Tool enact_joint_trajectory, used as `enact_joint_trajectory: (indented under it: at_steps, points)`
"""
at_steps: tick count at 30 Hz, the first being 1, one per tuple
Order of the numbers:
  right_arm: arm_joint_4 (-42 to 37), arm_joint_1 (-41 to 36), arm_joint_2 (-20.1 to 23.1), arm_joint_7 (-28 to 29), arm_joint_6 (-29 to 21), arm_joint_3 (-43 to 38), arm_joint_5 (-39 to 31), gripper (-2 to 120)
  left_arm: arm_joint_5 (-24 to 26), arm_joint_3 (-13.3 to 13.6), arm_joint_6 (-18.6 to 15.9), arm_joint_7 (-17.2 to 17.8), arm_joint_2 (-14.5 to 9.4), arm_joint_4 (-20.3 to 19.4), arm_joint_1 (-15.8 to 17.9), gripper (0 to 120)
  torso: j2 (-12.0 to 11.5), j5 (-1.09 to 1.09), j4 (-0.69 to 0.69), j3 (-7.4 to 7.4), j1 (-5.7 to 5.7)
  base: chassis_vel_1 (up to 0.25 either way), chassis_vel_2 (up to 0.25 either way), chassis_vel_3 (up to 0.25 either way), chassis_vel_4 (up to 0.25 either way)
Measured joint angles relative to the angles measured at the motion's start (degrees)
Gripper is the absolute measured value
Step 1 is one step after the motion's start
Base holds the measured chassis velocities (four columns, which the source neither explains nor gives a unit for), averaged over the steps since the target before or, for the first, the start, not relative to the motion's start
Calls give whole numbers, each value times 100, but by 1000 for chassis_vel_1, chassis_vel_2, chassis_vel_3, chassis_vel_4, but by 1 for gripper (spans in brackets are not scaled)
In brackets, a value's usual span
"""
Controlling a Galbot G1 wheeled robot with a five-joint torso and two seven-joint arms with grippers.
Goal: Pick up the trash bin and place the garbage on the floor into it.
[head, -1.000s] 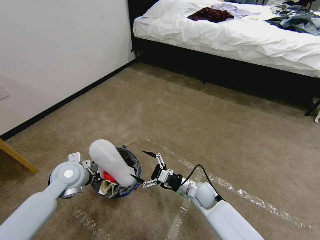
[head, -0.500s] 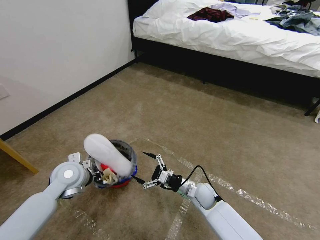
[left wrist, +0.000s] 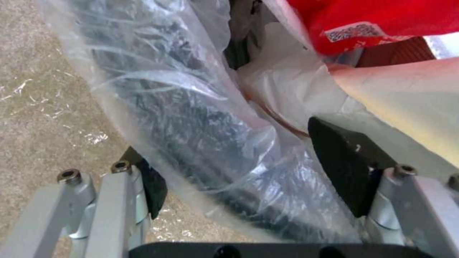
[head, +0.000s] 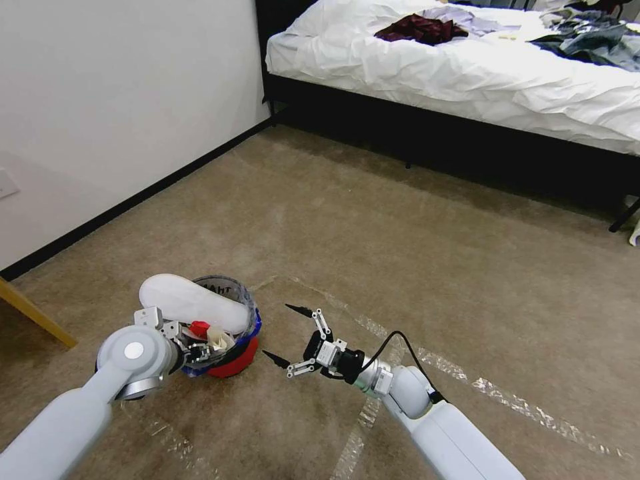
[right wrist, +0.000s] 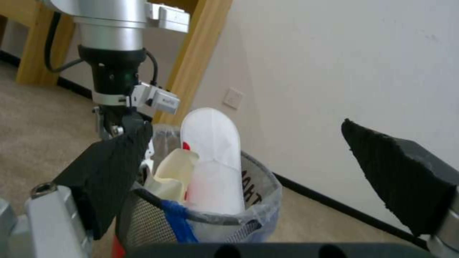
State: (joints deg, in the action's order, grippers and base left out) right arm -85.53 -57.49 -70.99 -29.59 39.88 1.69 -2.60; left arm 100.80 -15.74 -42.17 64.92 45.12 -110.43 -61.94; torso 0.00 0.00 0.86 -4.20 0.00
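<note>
The trash bin [head: 235, 355], red with a clear bag and blue edge, sits on the floor [head: 400, 253] in the near left of the head view. My left gripper [head: 192, 348] is part open around its near rim; the left wrist view shows the bag-covered rim [left wrist: 200, 143] between the two pads [left wrist: 339, 161]. Garbage fills the bin: a white slipper [head: 190, 303] sticks out over the rim, beside a red wrapper [head: 200, 328] and cream paper [right wrist: 174, 172]. My right gripper [head: 279, 331] hangs open just right of the bin [right wrist: 258, 200], holding nothing.
A bed [head: 467, 73] with a white sheet and dark frame stands at the back right. A white wall with a black baseboard [head: 133, 197] runs along the left. A wooden leg [head: 33, 312] is at the near left. Tape lines [head: 507, 400] cross the carpet.
The left gripper has opened and the bin has moved down and to the left, away from the right gripper, and the slipper now leans flatter over the rim. The right gripper stayed open in place.
</note>
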Motion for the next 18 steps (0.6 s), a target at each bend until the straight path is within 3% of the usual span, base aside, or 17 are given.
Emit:
enact_joint_trajectory:
  at_steps: [18]
  points:
    - [32,-20,-36,-10,9,29,19,100,-53,0,4,-65,23,-25,31,77,0,0,0,0,0,0,0,0,0]
